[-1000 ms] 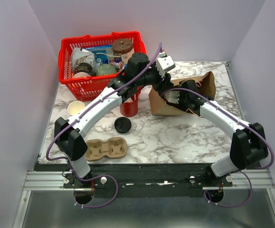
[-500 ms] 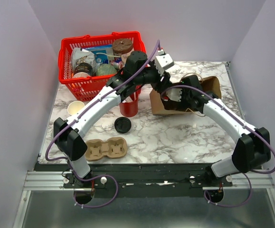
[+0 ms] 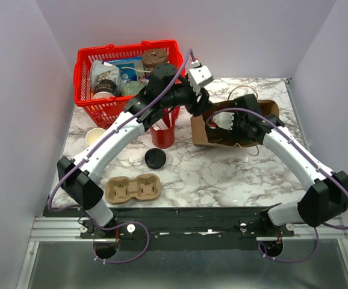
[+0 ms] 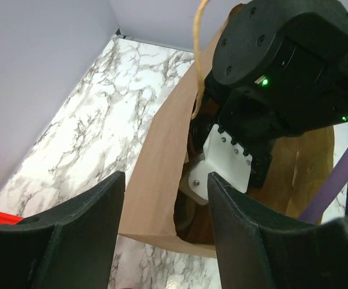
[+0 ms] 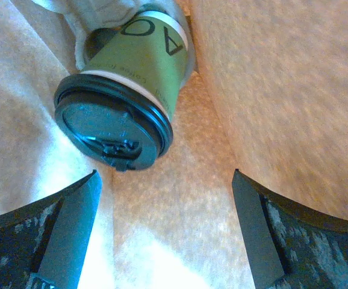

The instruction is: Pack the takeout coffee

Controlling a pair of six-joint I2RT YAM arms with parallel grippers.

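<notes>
Right gripper [image 5: 165,177] is reaching into the brown paper bag [image 3: 199,137], with its two fingers spread wide and grasping nothing. Inside the bag, the small green paper cup [image 5: 153,54] with a pale upper band is lying tilted on its side, just beyond the fingertips and apart from them. Its round black plastic lid [image 5: 108,126] is sitting on the rim and facing the right wrist camera. Brown paper is to the right of the cup, and a pale crumpled thing is against its far end.

Left gripper [image 4: 165,180] is hovering just outside the bag's mouth, with jaws released and empty. From the left wrist view, the right arm's black wrist housing [image 4: 282,66] is filling most of the bag's opening, and the bag's twine handle [image 4: 198,36] is rising beside it.

The bag is resting on the white marble-patterned bench [image 3: 222,174]. A red drinking cup [image 3: 162,137] is standing just left of the bag. A loose black round lid [image 3: 155,158] is lying near the bag's front left corner. A brown cardboard cup carrier [image 3: 133,188] is lying further forward and left of the bag. A cream paper cup [image 3: 96,137] is standing well to the bag's left. A red plastic basket [image 3: 126,54] of packaged goods is sitting behind and left of the bag.
</notes>
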